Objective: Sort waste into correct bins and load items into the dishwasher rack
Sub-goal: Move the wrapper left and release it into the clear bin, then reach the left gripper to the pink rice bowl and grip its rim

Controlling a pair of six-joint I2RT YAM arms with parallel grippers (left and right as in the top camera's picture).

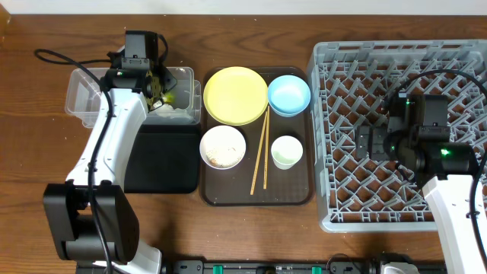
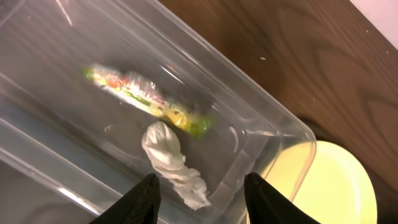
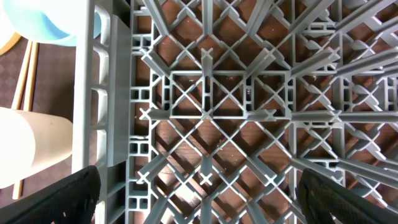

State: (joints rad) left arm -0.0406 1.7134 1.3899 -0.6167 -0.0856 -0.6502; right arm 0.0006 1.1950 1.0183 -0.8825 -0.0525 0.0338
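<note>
We recorded the left gripper above the clear tub. Its two fingers were partly open with nothing clamped between them. Inside the tub lay the green-and-yellow wrapper and, just beside it, the crumpled white tissue. The lower end of the tissue reached toward the gap between the fingers, and as far as we could tell neither finger touched it. In the overhead view the tub sat at the far left of the table, with the black tray directly on its near side.

The right gripper hung over the dishwasher rack, near its left wall, with its fingers fully apart and empty.

On the brown serving tray, between the bins and the rack, we found the yellow plate, the light blue bowl, the white bowl, the white cup and the chopsticks. The chopsticks lay between the white bowl and the cup. The white bowl contained pale specks that we could not identify.
</note>
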